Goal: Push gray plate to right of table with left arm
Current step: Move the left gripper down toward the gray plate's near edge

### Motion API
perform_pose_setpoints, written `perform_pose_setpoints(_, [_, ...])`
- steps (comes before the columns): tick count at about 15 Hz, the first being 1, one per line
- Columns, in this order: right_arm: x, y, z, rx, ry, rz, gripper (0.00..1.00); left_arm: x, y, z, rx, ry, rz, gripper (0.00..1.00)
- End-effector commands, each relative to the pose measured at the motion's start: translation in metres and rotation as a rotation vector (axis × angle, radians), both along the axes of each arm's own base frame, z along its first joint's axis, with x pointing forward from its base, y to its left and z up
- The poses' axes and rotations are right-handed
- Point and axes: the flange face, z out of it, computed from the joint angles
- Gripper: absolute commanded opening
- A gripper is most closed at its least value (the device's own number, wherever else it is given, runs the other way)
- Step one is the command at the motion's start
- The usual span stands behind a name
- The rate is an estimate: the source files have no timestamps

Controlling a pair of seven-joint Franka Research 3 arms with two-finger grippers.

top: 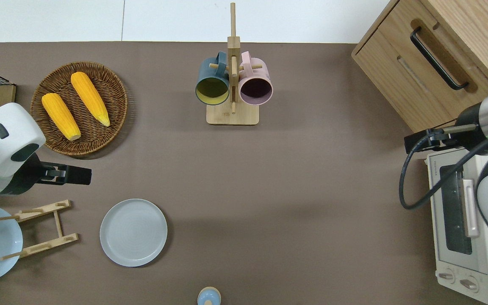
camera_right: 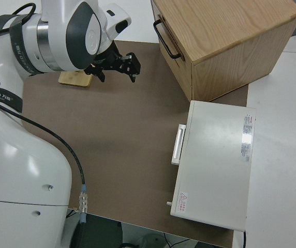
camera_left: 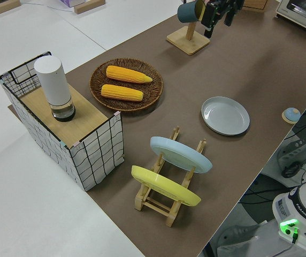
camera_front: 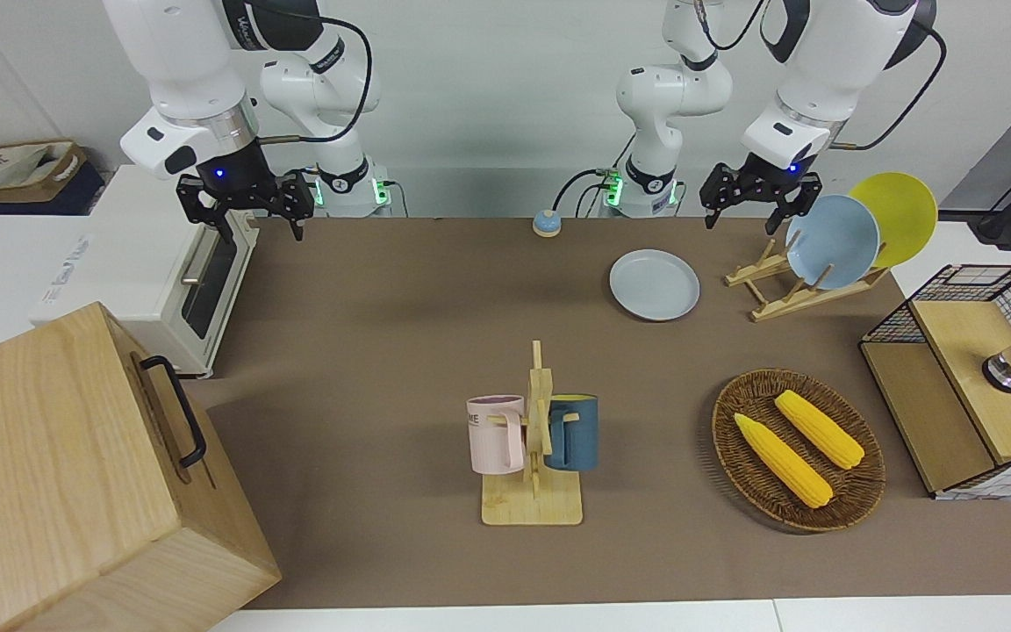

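Note:
The gray plate [camera_front: 654, 284] lies flat on the brown table [camera_front: 383, 351], on the left arm's half and close to the robots' edge. It also shows in the overhead view [top: 133, 232] and the left side view [camera_left: 225, 115]. My left gripper [camera_front: 741, 219] is open and empty, up in the air. In the overhead view the left gripper [top: 85, 175] is over the mat between the corn basket and the wooden dish rack, apart from the plate. My right arm is parked, its gripper [camera_front: 261, 230] open and empty.
A wooden dish rack [top: 21, 216] holding a light-blue dish [camera_front: 830, 241] and a yellow dish [camera_front: 900, 211] stands beside the plate. There are also a wicker basket [camera_front: 856, 491] with two corn cobs, a mug stand [camera_front: 534, 456], a small blue knob [camera_front: 547, 223], a toaster oven [camera_front: 150, 281], a wooden drawer box [camera_front: 58, 474] and a wire-sided shelf [camera_front: 971, 386].

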Motion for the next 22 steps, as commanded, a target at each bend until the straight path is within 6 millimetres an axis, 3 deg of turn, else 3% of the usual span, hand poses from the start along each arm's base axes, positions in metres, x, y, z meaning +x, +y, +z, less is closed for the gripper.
perform_pose_setpoints(1, [-0.003,0.0,0.003,0.006,0.004,-0.004,0.983,0.0,0.003,0.003,0.017,0.006,0.004,0.99])
perform_pose_setpoints(7, [-0.003,0.0,0.003,0.006,0.004,-0.004,0.983,-0.003,0.004,0.001,0.018,0.013,0.027,0.99])
perform_pose_setpoints(12, [-0.003,0.0,0.003,0.006,0.004,-0.004,0.983,-0.025,0.004,-0.015,0.03,0.049,0.052,0.99])
perform_pose_setpoints(17, [-0.003,0.0,0.003,0.006,0.004,-0.004,0.983,-0.042,0.006,-0.046,0.038,0.074,0.051,0.99])
perform_pose_setpoints(22, [-0.003,0.0,0.003,0.006,0.004,-0.004,0.983,-0.06,0.009,-0.09,0.044,0.06,0.053,0.99])
